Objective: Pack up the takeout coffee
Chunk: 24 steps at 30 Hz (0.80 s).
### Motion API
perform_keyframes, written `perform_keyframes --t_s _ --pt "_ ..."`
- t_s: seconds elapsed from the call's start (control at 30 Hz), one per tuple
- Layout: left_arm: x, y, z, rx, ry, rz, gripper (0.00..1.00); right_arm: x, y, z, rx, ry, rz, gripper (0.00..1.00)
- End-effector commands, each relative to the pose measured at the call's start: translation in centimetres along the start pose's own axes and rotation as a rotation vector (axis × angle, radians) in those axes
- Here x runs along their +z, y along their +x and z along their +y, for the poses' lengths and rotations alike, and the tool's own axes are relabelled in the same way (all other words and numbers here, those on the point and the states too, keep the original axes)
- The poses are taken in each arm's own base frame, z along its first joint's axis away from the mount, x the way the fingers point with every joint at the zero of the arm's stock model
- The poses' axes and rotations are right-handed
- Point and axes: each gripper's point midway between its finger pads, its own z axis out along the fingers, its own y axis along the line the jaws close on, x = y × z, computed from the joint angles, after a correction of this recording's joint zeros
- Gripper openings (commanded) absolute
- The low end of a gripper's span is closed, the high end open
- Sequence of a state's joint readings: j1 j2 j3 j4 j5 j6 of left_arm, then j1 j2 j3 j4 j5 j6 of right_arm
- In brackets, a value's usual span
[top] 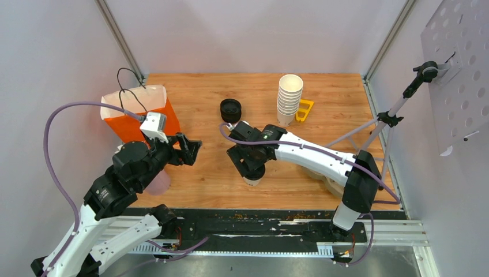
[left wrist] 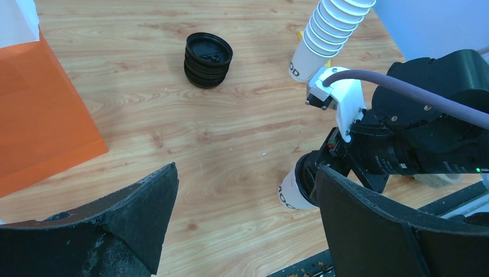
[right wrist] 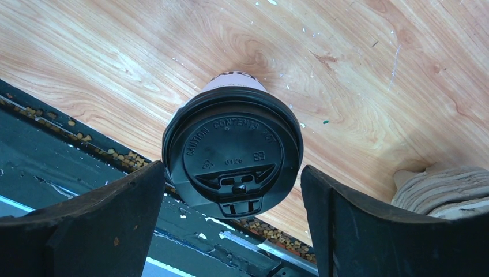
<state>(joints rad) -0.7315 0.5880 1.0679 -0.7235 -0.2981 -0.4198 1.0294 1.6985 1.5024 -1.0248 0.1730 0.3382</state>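
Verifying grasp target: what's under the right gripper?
A white paper cup with a black lid, upright on the table, between the open right gripper fingers. The lid hides its contents.

At centre of the top view you see only the base of the cup (top: 252,180) and part of its lid; the right gripper (top: 251,164) covers the rest. The left arm (top: 130,167) hides most of the pink cup (top: 160,182). The left wrist view cuts the bag (left wrist: 40,121) at its left edge, the stack (left wrist: 331,29) at its top.
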Motion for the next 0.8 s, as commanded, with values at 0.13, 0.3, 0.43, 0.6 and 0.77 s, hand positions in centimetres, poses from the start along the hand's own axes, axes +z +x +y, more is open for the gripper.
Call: perform_keyframes --t_s 0.13,0.3,0.43,0.6,0.77 --pt "1.5 1.5 -1.4 0.023 0.041 0.101 0.94 -5.1 -1.8 -0.8 0.057 -0.094 -0.141 0.82" --pt "3.2 4.0 -3.7 0.006 0.139 0.217 0.88 -5.1 -1.6 -2.4 0.133 -0.187 -0.199 0.61" --pt "5.0 7.3 -5.2 -0.022 0.194 0.345 0.79 -5.0 -1.7 -2.8 0.156 -0.276 -0.246 0.46" --pt "7.5 11.0 -7.2 -0.071 0.276 0.452 0.73 -3.8 -1.6 -2.9 0.164 -0.323 -0.248 0.43" --pt "9.4 13.2 -7.3 -0.103 0.266 0.480 0.71 -2.6 -1.6 -2.6 0.148 -0.347 -0.237 0.42"
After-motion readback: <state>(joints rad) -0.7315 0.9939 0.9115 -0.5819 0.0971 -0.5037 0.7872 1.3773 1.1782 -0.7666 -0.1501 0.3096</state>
